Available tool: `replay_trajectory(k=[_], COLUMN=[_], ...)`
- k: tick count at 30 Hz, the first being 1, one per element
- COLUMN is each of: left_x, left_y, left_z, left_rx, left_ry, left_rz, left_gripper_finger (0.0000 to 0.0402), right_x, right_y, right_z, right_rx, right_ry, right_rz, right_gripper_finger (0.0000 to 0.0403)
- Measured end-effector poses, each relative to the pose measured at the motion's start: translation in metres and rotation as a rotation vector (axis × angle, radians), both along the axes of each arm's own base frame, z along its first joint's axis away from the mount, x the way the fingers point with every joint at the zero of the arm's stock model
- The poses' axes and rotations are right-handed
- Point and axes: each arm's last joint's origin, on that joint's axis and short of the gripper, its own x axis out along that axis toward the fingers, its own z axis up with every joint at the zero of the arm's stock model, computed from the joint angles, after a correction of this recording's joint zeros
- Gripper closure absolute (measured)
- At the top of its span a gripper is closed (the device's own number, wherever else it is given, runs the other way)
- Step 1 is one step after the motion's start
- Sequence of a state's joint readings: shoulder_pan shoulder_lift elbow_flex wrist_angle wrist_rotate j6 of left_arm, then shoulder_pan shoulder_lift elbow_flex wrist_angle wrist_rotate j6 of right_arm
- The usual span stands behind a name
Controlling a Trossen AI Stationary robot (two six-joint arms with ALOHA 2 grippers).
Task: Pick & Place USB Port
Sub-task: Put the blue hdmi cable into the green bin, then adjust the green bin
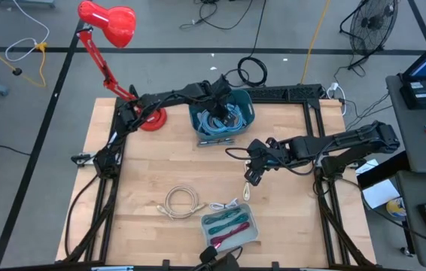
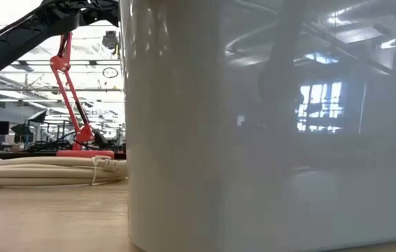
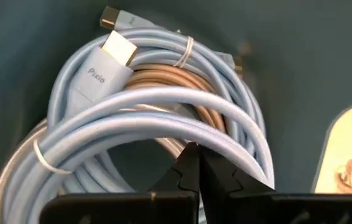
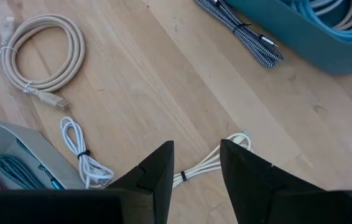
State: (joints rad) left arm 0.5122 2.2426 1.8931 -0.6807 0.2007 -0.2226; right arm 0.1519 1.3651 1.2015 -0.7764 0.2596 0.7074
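Note:
My left gripper (image 3: 196,163) is shut and reaches down into the blue bin (image 1: 244,102) at the table's far middle. Its tips are at a coil of light-blue USB cable (image 3: 163,106) with a pale plug (image 3: 119,48); a tan cable (image 3: 163,78) lies under the coil. My right gripper (image 4: 196,155) hovers open over the table's middle, right of centre (image 1: 251,179). A small bundled white cable (image 4: 202,163) lies on the wood and shows between its fingers. My left gripper's shut fingertips (image 3: 191,152) meet a strand of the light-blue coil (image 3: 194,132) on the coil's near side, slanting down into the bin. Whether a strand is caught between them cannot be told. The coil is above other cables in the bin.
A white tray (image 1: 252,239) of teal and red cables stands at the near edge and fills the low view (image 2: 268,140). Beside it lie a beige coil (image 1: 181,202) and a white cable (image 4: 83,155). A braided black-and-white cable (image 4: 244,34) lies before the bin. A red lamp (image 1: 111,26) stands far left.

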Motion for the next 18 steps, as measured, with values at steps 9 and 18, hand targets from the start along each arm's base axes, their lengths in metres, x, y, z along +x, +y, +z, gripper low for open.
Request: replay_trajectory(k=[9,18], left_x=[-0.014,-0.040], left_y=[-0.004,-0.022], left_z=[0.031,0.105], left_rx=[0.092,0.167], left_ry=[0.044,-0.074], left_rz=[0.027,0.024], left_gripper_finger=[0.0401,0.0401], right_x=[0.000,0.002], right_y=[-0.002,-0.005], right_z=[0.000,0.001], right_rx=[-0.007,-0.018], right_ry=[0.001,-0.011], right_rz=[0.005,0.016], right_gripper_finger=[0.0282,0.0282])
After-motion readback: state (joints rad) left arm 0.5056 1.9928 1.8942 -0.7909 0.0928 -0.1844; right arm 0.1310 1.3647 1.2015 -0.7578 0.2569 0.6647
